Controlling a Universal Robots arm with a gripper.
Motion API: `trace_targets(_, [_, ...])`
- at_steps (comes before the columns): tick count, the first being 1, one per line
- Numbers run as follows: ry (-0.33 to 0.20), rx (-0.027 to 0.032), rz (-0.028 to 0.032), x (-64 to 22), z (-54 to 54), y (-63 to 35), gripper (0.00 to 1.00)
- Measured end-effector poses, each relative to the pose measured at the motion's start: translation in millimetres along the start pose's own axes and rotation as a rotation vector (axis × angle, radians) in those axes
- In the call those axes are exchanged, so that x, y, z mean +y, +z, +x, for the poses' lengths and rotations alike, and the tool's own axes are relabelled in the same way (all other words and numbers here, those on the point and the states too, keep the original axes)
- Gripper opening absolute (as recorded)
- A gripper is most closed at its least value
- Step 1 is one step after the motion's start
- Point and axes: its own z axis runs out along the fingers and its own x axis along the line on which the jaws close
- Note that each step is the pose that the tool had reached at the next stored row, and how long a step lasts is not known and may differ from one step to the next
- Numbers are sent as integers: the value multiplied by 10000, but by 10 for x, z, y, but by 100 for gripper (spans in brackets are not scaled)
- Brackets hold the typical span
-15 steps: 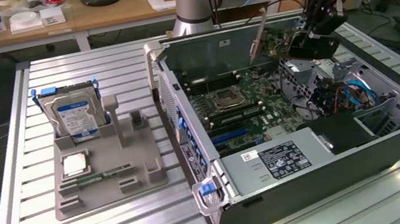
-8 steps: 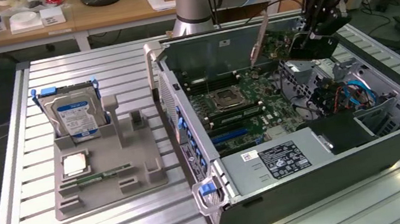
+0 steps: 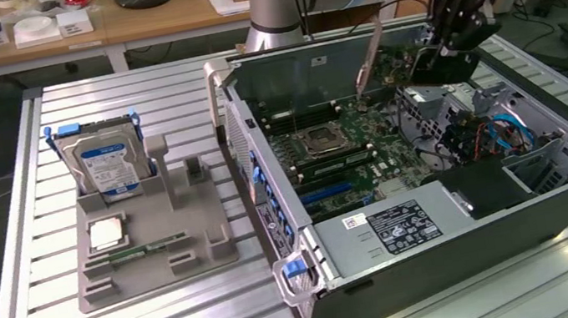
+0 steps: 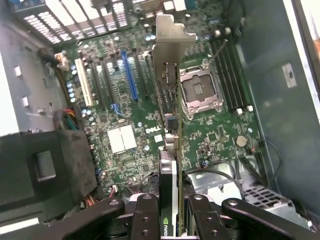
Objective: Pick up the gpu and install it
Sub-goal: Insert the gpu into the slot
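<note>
The black gripper [image 4: 170,220] with its metal fingers [image 4: 145,216] is clenched on the gpu [image 4: 169,150], a thin flat circuit card seen edge-on, black on one face. The card's pale metal bracket is at the end far from the fingers. The card hangs inside the open dark grey computer case [image 3: 477,240], above the green motherboard [image 4: 210,135], and it does not look seated in any slot.

The pick-up seems to be done, and the step in hand is judged to be the install. Beyond the card lie the long blue expansion slot [image 4: 129,75] and the square silver processor socket [image 4: 200,92], one on each side of it.

This step probably calls for the card's lower edge to stand exactly over one long slot, parallel to it. The bracket should face the case's slotted rear wall [image 4: 85,20], and the card should stay upright.
</note>
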Motion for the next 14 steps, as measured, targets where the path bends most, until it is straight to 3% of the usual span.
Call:
trace_targets(5, [-883,97,-21,-1,0,5,27])
trace_targets(7, [-1022,110,-15,0,-1,6,27])
trace_targets(9, [-1140,108,60,-1,-3,10,27])
trace_targets(14, [-1379,76,324,3,-2,21,27])
